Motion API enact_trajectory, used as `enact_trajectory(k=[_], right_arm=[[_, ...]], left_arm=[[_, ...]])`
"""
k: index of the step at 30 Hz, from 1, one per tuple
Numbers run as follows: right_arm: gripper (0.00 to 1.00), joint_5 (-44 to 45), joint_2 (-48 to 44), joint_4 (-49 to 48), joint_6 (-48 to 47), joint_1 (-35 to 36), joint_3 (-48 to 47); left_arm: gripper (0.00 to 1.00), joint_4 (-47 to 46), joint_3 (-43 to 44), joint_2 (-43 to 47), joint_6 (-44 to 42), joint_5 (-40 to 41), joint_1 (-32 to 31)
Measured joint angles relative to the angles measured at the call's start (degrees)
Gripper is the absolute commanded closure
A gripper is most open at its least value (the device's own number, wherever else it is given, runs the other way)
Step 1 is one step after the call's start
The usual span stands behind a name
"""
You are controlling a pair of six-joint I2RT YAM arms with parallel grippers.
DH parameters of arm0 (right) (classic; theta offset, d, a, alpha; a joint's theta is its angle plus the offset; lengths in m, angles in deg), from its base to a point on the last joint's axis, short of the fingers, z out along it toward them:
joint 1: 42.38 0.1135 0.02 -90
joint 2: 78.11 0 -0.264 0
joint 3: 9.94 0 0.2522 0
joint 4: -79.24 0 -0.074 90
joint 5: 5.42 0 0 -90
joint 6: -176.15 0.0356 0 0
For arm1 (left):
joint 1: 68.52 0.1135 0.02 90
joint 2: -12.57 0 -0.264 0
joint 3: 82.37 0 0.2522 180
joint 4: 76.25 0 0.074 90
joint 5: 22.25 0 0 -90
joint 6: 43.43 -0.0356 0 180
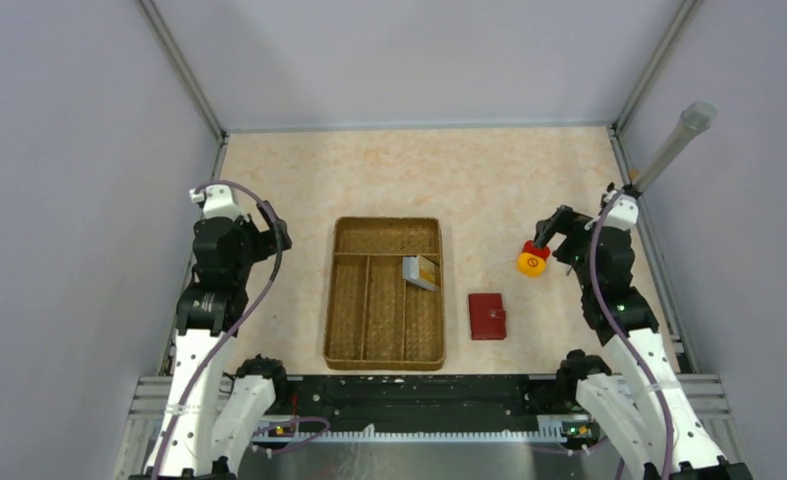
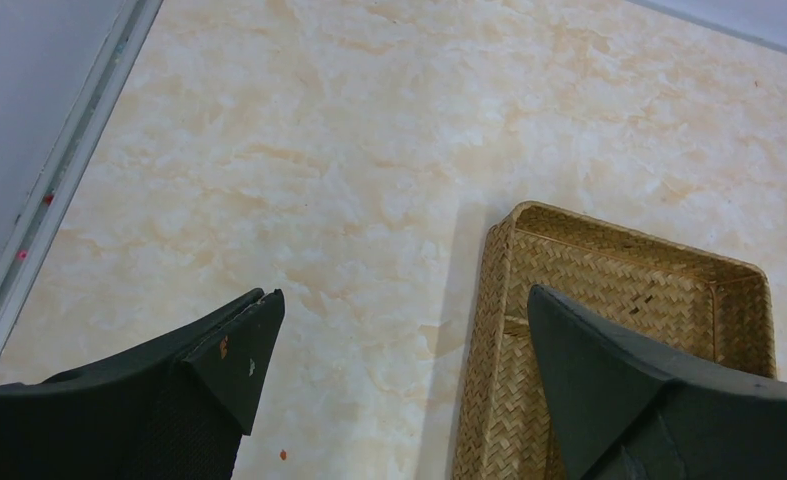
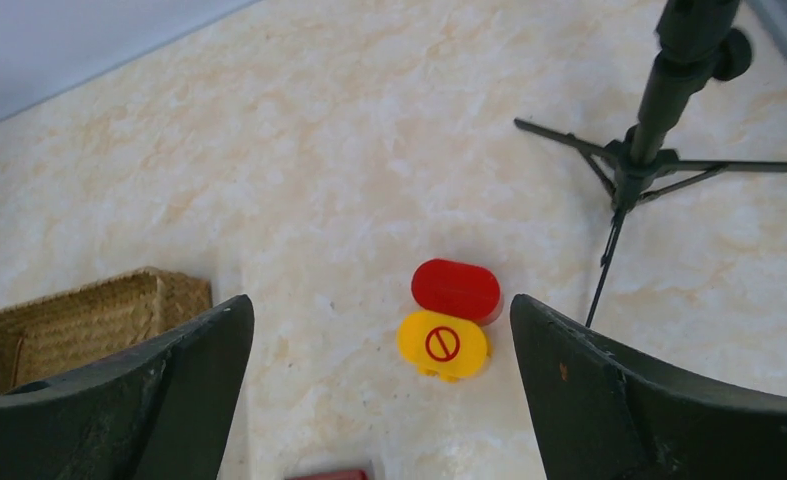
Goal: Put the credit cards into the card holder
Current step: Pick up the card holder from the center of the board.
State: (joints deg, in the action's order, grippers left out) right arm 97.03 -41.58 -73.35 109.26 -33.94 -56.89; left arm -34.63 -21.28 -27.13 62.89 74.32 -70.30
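Top view: the left gripper (image 1: pixel 275 238) has its fingers spread wide with nothing between them. The brown woven tray (image 1: pixel 389 222) sits well apart, beyond its fingertips. The credit cards (image 1: pixel 421 271), thin flat rectangles with yellow and grey faces, lie in the tray compartment nearest the right gripper (image 1: pixel 547 232). That gripper is spread and empty too, with a round yellow-and-red plastic button (image 1: pixel 533 260) just beside its fingertips. The card holder (image 1: pixel 487 316), a dark red leathery square, lies closed and flat on the marbled table (image 1: pixel 419 170), behind those fingertips toward the base.

Left wrist: we see matte black tapered fingers, the basket-weave tray corner behind one and bare table between them.

Right wrist: the button lies ahead between the fingers. A black tripod (image 3: pixel 649 150) stands beyond one finger, and a sliver of the red card holder shows low between them.
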Motion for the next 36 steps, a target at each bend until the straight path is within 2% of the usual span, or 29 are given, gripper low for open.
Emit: enact_trajectory(k=[6,11,15,25,36], right_arm=[[0.18,-7.74,5.38,3.89,1.79,0.0,-1.49],[0.21,-15.56,9.31,7.93,3.69,0.0,-1.42],[0.31,-19.54,9.77,10.16,5.57,0.07,-0.5],[0.36,-17.62,9.97,17.49,10.88,5.18,4.44],[0.43,-18.99,13.79,17.03,16.5,13.62,9.22]], left_arm=[[0.01,0.0,0.0,-1.46,0.04,-0.79,0.02],[0.01,0.0,0.0,-2.29,-0.04,-1.68,0.02],[0.01,-0.55,-0.61,-2.45,-0.44,-5.95,0.02],[0.01,-0.92,-1.84,-3.32,-1.03,-13.66,0.0],[0.01,-1.31,-2.03,-3.41,-1.25,-17.49,0.0]])
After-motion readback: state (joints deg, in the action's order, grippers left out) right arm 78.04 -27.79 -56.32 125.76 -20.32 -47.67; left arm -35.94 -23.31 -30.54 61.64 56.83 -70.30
